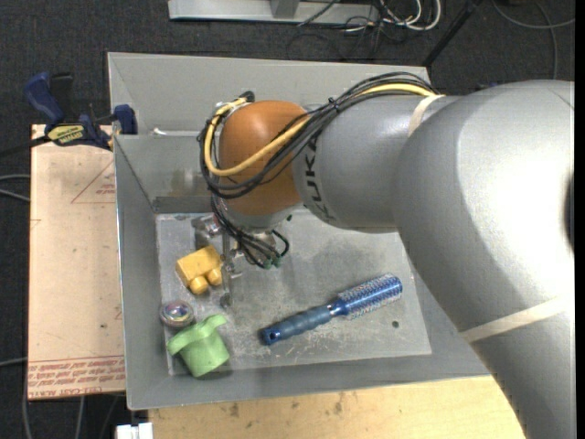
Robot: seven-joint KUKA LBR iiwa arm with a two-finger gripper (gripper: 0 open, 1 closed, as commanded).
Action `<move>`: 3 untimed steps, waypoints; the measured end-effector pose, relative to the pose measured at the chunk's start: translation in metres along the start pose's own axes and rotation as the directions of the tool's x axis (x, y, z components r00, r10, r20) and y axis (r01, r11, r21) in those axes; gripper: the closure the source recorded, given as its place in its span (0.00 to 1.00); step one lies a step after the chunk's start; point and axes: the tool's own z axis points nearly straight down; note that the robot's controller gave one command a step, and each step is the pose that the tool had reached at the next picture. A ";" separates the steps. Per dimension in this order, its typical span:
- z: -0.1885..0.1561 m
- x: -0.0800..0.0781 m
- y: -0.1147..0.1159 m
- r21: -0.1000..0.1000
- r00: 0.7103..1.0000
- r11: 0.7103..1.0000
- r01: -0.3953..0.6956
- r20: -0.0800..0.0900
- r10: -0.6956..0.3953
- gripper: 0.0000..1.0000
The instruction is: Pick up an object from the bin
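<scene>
My gripper hangs under the orange wrist cover, low over the left part of the bin floor. Right against its left side lies a small yellow block; the frame does not show whether the block is gripped. Just in front of the block sits a small round silver cap. A green plastic piece with a short tube shape lies at the front left corner.
A blue hairbrush lies slantwise across the middle of the floor, bristle head toward the right. The big grey arm covers the bin's right side and back. The bin's left wall rises close beside the yellow block.
</scene>
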 end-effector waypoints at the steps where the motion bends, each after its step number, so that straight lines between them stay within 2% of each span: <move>1: -0.002 -0.002 -0.001 0.000 1.000 1.000 -0.001 0.005 0.001 1.00; 2: -0.100 -0.042 -0.032 0.002 0.999 0.999 -0.036 0.018 0.036 1.00; 3: -0.173 -0.040 -0.022 0.001 1.000 1.000 -0.024 0.016 0.024 1.00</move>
